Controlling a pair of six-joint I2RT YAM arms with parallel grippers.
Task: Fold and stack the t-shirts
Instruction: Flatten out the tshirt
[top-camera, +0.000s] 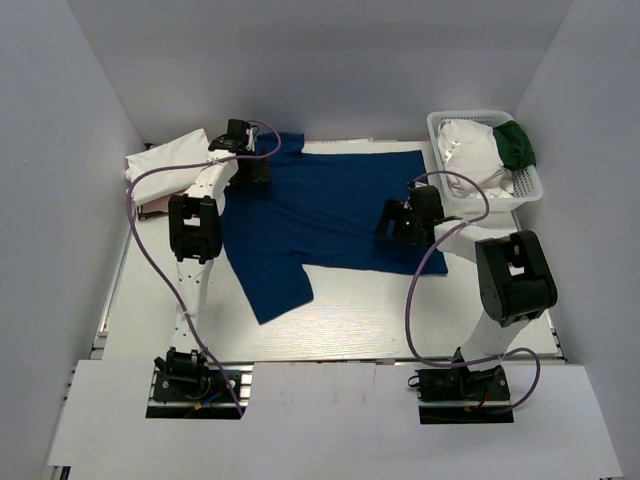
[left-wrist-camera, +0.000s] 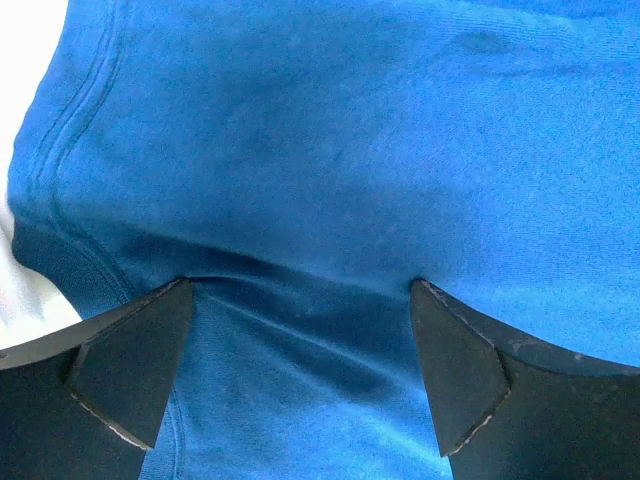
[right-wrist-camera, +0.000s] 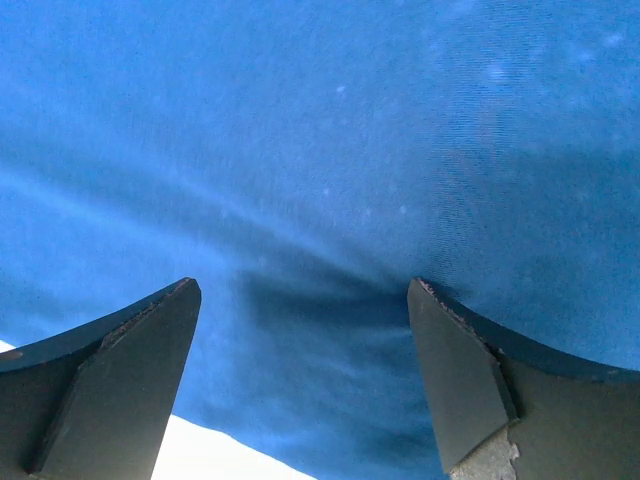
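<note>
Overhead cam first: the blue shirt (top-camera: 330, 210) lies spread out on the table (top-camera: 350, 320), with one sleeve angled toward the arm bases. My left gripper (top-camera: 250, 165) is down on its far-left corner; my right gripper (top-camera: 398, 222) is down on its right side, near the basket (top-camera: 530, 190). The basket holds a white shirt (top-camera: 468, 150) and a green shirt (top-camera: 518, 145); a pale folded shirt (top-camera: 165, 155) sits at the far left, just beside the blue one.

Left wrist cam: the fingers (left-wrist-camera: 130, 370) are spread wide with their tips on the blue cloth; a shadowed crease runs between them, and nothing is pinched. A stitched seam (left-wrist-camera: 70, 130) curves along the left.

Right wrist cam: same deal; the fingers (right-wrist-camera: 110, 390) are wide apart and released, tips against the blue cloth. A sliver of white table shows at the bottom.
</note>
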